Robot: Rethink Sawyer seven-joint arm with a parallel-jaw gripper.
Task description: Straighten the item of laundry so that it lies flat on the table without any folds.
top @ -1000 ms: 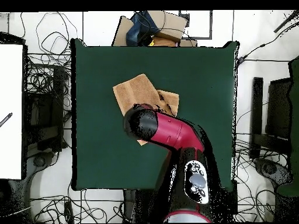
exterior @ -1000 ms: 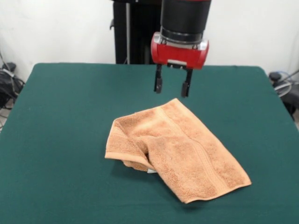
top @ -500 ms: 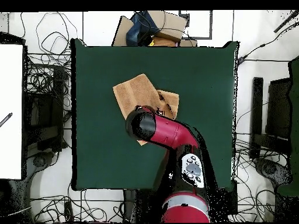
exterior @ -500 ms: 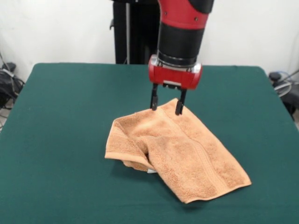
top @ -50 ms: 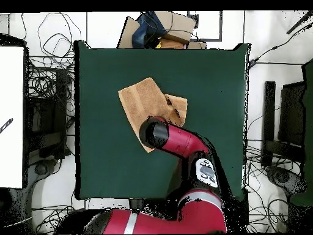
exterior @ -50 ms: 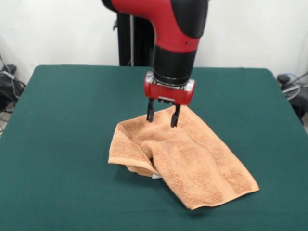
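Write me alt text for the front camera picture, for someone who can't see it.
A red and black robot arm holds its open end effector low over the far edge of a rumpled orange-tan terry towel. The towel lies partly folded over itself on a dark green table.

The front camera looked across the table (exterior @ -50 ms: 57, 144) from its near edge, slightly downward, close enough that the tabletop filled most of the width and ran out of the bottom. The overhead camera looked straight down from higher up, taking in the whole table (top @ -50 ms: 202, 79) with floor around it. Both views shared the tabletop, the towel (exterior @ -50 ms: 187, 154) (top @ -50 ms: 140, 101) and the arm (exterior @ -50 ms: 175, 43) (top @ -50 ms: 180, 144).
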